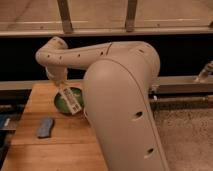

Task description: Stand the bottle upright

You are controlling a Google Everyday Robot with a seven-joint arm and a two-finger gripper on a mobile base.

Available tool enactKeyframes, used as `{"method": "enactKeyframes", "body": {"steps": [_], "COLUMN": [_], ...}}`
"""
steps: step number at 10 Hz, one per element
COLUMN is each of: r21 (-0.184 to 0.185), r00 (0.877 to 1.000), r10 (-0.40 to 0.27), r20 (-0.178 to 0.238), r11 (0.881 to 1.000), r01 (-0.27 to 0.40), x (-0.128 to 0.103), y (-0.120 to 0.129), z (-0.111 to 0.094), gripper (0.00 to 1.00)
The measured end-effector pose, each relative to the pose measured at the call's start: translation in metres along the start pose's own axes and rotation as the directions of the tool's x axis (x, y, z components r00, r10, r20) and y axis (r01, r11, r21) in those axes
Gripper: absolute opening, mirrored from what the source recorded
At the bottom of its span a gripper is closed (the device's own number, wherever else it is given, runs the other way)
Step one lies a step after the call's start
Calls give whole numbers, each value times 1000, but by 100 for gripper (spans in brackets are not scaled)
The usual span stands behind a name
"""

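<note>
The bottle (72, 100) is a slim white one with a pale printed label. It hangs tilted, its top toward the upper left, in front of a green bowl (64, 103) on the wooden table (60, 145). My gripper (62, 87) comes down from the arm's bent wrist at the table's far side and is shut on the bottle's upper end. The fingers themselves are mostly hidden by the wrist and the bottle. Whether the bottle's lower end touches the bowl or the table, I cannot tell.
A flat blue-grey case (45, 127) lies on the table's left part, nearer than the bowl. My own bulky arm (125, 110) covers the table's right side. A dark ledge and railing (150, 32) run behind the table.
</note>
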Motion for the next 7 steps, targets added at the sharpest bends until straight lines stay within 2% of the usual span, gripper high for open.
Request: {"method": "enactKeyframes", "body": {"steps": [2,4,6,7], "r21": [41,87,104,95], "r00": [1000,999,997,992], "r10": [19,36,51,78], "r20": [18,37,64,100], "r11": [999,995,993,992], "r01": [-19,-39,-57,-87], "x": [-18,-44,-60,-63], "y": [-27,-68,-91,-111], "z": [-12,-28,-37,-40], "gripper": [0,0,0,0]}}
